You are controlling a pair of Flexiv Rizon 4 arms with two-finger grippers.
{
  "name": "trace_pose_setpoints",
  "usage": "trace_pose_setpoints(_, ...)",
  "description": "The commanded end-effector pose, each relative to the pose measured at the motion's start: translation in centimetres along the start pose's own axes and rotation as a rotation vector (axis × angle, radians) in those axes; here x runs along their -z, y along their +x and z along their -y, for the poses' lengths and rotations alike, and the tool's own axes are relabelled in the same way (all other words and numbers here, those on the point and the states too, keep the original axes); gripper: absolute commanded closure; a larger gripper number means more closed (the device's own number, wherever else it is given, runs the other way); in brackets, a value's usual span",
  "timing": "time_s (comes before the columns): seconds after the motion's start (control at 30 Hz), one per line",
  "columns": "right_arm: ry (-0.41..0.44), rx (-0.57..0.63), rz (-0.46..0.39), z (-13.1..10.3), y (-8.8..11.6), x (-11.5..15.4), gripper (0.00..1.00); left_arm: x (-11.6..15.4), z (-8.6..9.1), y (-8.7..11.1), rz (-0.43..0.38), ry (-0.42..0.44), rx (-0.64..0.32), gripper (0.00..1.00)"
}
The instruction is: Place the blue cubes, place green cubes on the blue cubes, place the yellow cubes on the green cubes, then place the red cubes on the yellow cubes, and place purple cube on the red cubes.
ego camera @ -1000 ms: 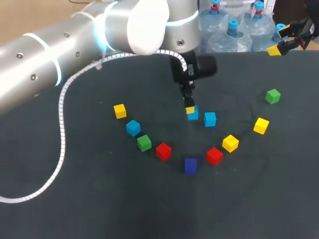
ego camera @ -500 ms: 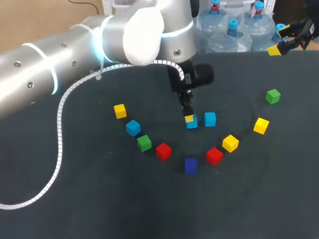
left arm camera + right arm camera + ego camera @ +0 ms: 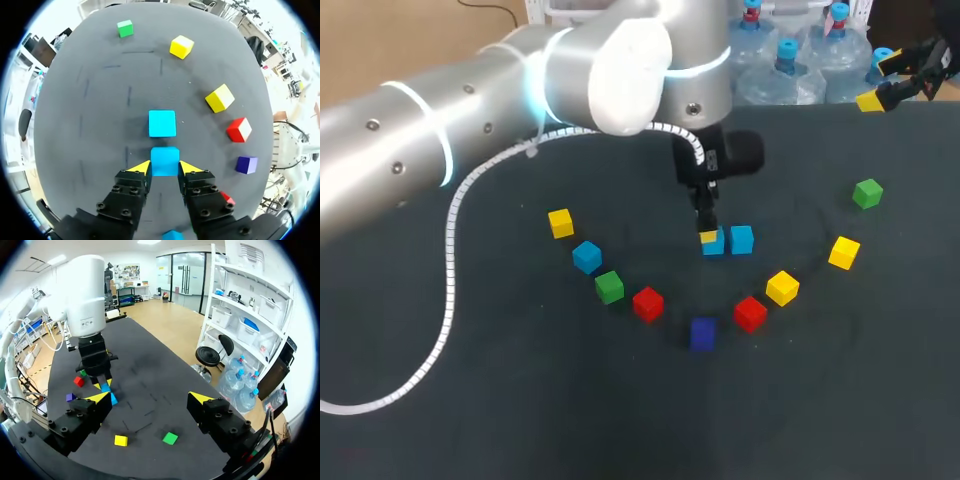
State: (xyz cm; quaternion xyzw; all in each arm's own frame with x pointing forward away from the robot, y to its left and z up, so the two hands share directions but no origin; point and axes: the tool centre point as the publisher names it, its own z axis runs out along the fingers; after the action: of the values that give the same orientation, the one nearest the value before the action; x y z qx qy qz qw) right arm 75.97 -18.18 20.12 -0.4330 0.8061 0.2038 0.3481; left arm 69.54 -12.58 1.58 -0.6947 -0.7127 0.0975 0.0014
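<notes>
The blue cube (image 3: 165, 161) is sitting just beside a second blue cube (image 3: 162, 123) at mid-table, the left gripper (image 3: 165, 168) clamping it between both tips. The right gripper (image 3: 150, 397) is hanging wide open and empty. By my judgement the base is only beginning, with nothing stacked yet.

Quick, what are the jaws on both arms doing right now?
Left gripper: jaws shut on a blue cube.
Right gripper: jaws open, holding nothing.
</notes>
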Motion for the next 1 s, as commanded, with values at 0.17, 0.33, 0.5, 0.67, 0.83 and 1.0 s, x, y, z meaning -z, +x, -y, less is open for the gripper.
trace_pose_setpoints(0.17,0.001,0.0,0.001,-0.04,0.03,0.0,0.0,-0.27,-0.05,-0.94,-0.029,0.008,-0.047,1.0)
trace_pose_setpoints(0.33,0.001,0.0,0.001,-0.04,0.03,0.0,0.0,-0.46,-0.11,-1.02,-0.034,0.012,-0.052,1.0)
trace_pose_setpoints(0.5,0.001,0.0,0.001,-0.04,0.03,0.0,0.0,-0.43,-0.41,-0.92,-0.042,-0.002,-0.055,1.0)
trace_pose_setpoints(0.67,0.001,0.0,0.001,-0.04,0.03,0.0,0.0,-0.45,-0.74,-0.81,-0.039,-0.011,-0.045,1.0)
trace_pose_setpoints(0.83,0.001,0.0,0.001,-0.04,0.03,0.0,0.0,-0.48,-0.76,-0.77,-0.04,-0.015,-0.045,1.0)
trace_pose_setpoints(1.0,0.001,0.0,0.001,-0.04,0.03,0.0,0.0,-0.59,-0.76,-0.56,-0.043,-0.013,-0.044,1.0)
